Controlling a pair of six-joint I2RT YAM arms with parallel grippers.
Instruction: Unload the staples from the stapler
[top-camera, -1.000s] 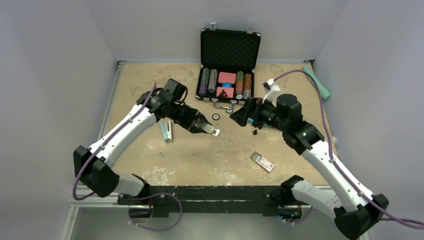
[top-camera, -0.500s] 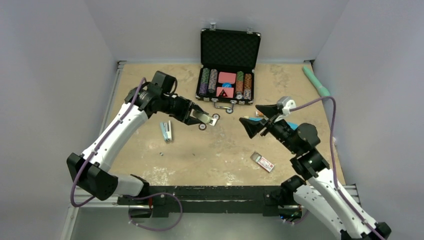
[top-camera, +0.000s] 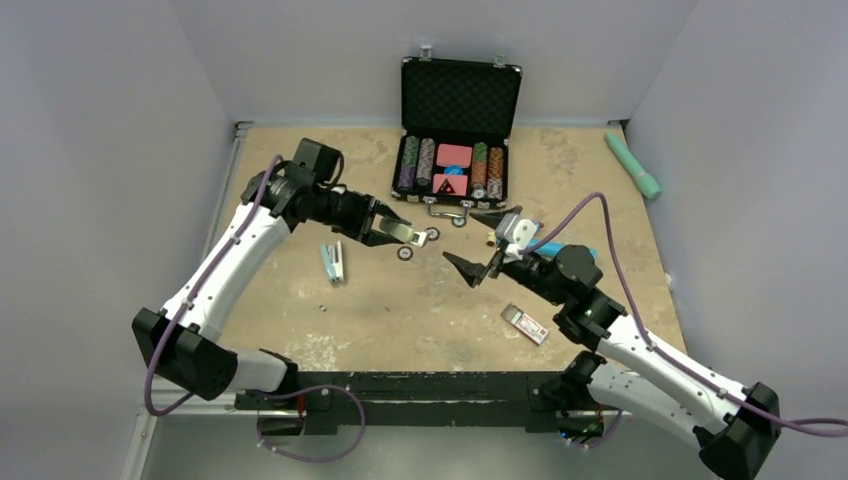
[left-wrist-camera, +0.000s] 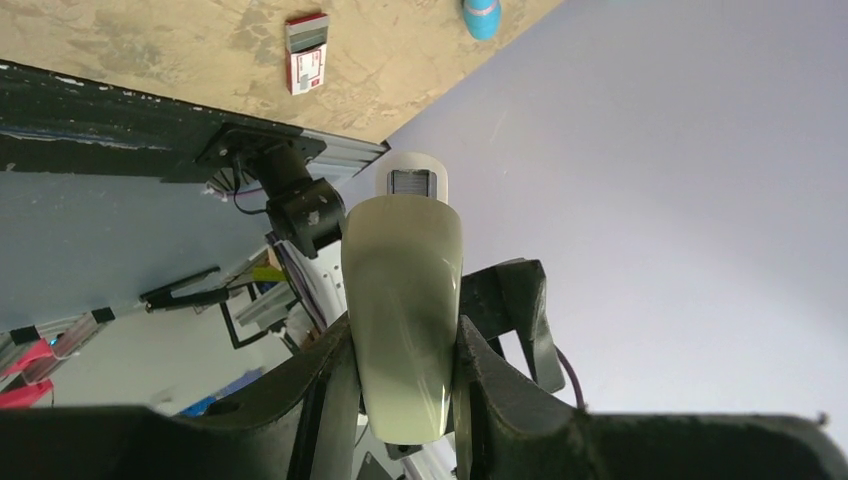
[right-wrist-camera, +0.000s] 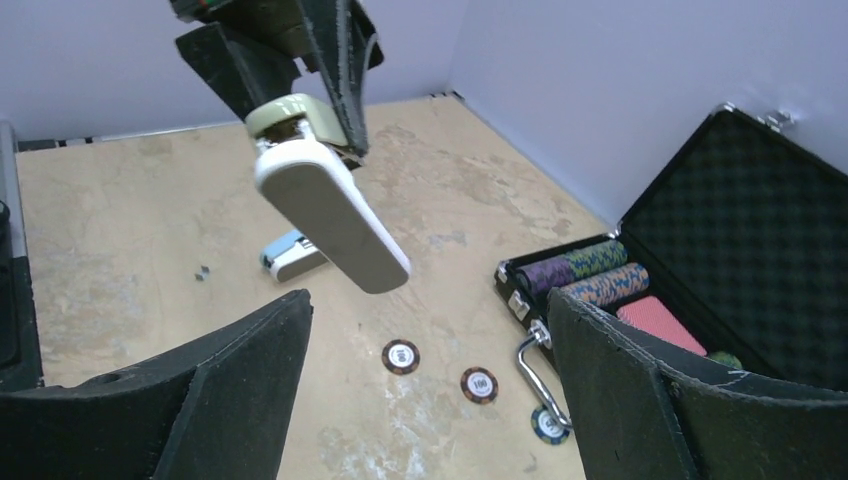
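Observation:
My left gripper (top-camera: 402, 233) is shut on a pale cream stapler (top-camera: 408, 232) and holds it in the air above the table, its front end pointing at the right arm. In the left wrist view the stapler (left-wrist-camera: 403, 290) sits clamped between the jaws, its staple channel end facing away. My right gripper (top-camera: 462, 238) is open and empty, a short way right of the stapler's tip. In the right wrist view the stapler (right-wrist-camera: 330, 215) hangs ahead, above the gap between the wide-open fingers (right-wrist-camera: 230, 390).
An open black poker case (top-camera: 460, 100) with chips stands at the back. Loose chips (top-camera: 406, 253) and the case handle (right-wrist-camera: 535, 370) lie below the stapler. A small blue-and-white stapler-like object (top-camera: 333, 262), tiny metal bits (top-camera: 325, 307), a red-and-white box (top-camera: 525, 323) and a teal tool (top-camera: 633, 165) lie around.
My right gripper has swung left and down, and now faces the stapler, wide open. My left arm has lifted the stapler slightly.

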